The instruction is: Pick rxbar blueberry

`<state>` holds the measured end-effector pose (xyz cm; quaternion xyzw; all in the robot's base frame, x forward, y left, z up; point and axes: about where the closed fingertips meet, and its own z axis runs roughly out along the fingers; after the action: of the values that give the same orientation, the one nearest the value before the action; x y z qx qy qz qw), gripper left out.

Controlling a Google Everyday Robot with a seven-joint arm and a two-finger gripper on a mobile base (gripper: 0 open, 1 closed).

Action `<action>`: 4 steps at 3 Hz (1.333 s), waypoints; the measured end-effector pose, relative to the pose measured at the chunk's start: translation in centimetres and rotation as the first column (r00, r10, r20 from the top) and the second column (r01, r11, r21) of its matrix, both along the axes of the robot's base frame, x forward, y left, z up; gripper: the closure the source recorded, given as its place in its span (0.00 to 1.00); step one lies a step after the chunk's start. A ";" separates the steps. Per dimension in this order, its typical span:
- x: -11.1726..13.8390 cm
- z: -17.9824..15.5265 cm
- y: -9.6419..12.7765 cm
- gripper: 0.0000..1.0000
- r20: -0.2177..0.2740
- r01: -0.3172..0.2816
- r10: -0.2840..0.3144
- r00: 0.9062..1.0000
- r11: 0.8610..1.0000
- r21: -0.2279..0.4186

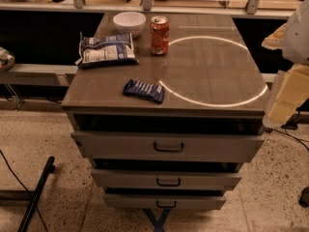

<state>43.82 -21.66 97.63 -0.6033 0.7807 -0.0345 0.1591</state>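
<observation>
The rxbar blueberry (144, 90) is a small flat dark blue wrapper with white lettering. It lies near the front edge of the cabinet top (207, 71), left of the middle. My arm comes in at the right edge of the view, and its pale gripper (288, 94) hangs beside the cabinet's right front corner, well to the right of the bar and apart from it. Nothing is seen in the gripper.
A crinkled blue-and-white chip bag (107, 50) lies at the back left. A white bowl (129, 22) and an orange soda can (159, 35) stand at the back. Three drawers (169, 146) sit slightly open below. A black stand leg (36, 192) rests on the floor at left.
</observation>
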 end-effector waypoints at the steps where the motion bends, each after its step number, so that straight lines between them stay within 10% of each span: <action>1: 0.4 -0.2 0.3 0.00 0.000 -0.001 0.001 1.000 1.000 0.004; 2: 3.2 -1.5 2.7 0.00 -0.007 -0.010 0.010 1.000 1.000 0.030; 4: 13.4 -3.1 15.4 0.00 0.010 -0.109 0.108 0.994 0.984 0.140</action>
<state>57.22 -6.27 94.50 -0.6322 0.7470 0.0283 0.2037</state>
